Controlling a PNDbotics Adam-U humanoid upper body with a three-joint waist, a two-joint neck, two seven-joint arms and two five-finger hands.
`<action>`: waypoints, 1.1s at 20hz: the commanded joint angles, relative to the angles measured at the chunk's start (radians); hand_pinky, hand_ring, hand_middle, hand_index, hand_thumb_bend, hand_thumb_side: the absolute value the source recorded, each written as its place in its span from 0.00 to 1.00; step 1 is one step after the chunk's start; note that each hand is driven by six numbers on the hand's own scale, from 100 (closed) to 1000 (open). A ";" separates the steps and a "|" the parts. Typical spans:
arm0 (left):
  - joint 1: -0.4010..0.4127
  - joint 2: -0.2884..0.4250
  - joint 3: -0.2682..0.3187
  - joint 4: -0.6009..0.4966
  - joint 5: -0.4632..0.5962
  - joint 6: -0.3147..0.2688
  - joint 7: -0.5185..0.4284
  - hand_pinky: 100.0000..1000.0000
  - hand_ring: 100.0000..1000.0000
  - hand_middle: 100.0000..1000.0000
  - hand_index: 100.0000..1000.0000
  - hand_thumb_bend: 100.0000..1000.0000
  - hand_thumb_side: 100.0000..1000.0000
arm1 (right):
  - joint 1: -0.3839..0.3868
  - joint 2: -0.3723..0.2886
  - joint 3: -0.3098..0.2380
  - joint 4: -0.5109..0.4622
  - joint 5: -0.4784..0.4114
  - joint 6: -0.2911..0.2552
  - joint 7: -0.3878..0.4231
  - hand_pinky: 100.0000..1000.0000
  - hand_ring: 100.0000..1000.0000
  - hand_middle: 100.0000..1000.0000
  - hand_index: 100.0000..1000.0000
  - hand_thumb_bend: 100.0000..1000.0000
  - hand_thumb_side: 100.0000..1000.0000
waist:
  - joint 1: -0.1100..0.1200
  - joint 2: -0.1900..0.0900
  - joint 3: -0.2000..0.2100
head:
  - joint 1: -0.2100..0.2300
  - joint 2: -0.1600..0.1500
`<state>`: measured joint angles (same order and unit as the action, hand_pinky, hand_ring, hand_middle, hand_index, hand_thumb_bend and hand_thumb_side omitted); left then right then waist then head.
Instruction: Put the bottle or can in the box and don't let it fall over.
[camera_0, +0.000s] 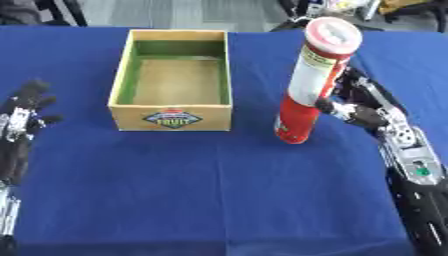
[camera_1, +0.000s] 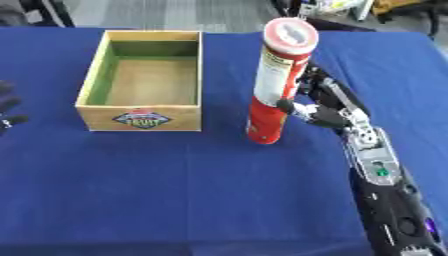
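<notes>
Fingers (camera_0: 331, 106) of the right hand (camera_0: 363, 112) are spread open against the tall red-and-white can (camera_0: 308, 87), standing just right of the open box (camera_0: 171, 118) on the blue surface (camera_0: 219, 190), so the grasp step is judged under way; next, an upright lift leftward is called for, while the left hand (camera_0: 22, 120) rests open at the near left.

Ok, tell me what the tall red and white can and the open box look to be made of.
Tall red and white cylindrical can: probably cardboard or thin metal under a smooth printed wrap, its top a pale plastic-looking lid; the look leaves it open. Open rectangular box: apparently wood, with matte tan walls, thick edges and a green-painted inside.
</notes>
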<state>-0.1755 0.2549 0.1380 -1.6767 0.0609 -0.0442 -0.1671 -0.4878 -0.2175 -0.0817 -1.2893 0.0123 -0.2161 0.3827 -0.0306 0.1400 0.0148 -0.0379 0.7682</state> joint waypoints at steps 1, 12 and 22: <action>-0.005 0.006 -0.003 -0.019 0.002 -0.002 -0.005 0.75 0.89 0.88 0.94 0.30 0.79 | -0.020 -0.002 0.003 -0.031 0.000 -0.001 0.005 0.85 0.96 0.94 0.99 0.72 0.33 | 0.003 -0.010 0.001 | -0.004 0.002; -0.004 0.005 -0.004 -0.021 0.003 -0.002 -0.008 0.75 0.89 0.89 0.94 0.30 0.79 | -0.022 0.025 0.011 -0.040 -0.012 0.004 0.015 0.84 0.96 0.94 0.99 0.71 0.33 | 0.002 -0.009 0.005 | -0.007 0.002; -0.003 0.004 -0.003 -0.022 0.004 -0.002 -0.008 0.75 0.89 0.89 0.94 0.30 0.79 | -0.019 0.045 0.012 -0.038 -0.048 0.011 0.003 0.83 0.94 0.93 0.98 0.69 0.34 | 0.003 -0.010 0.006 | -0.009 0.002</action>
<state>-0.1747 0.2474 0.1330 -1.6769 0.0619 -0.0459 -0.1729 -0.4919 -0.1676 -0.0704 -1.3054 -0.0245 -0.2059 0.3901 -0.0309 0.1404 0.0204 -0.0454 0.7682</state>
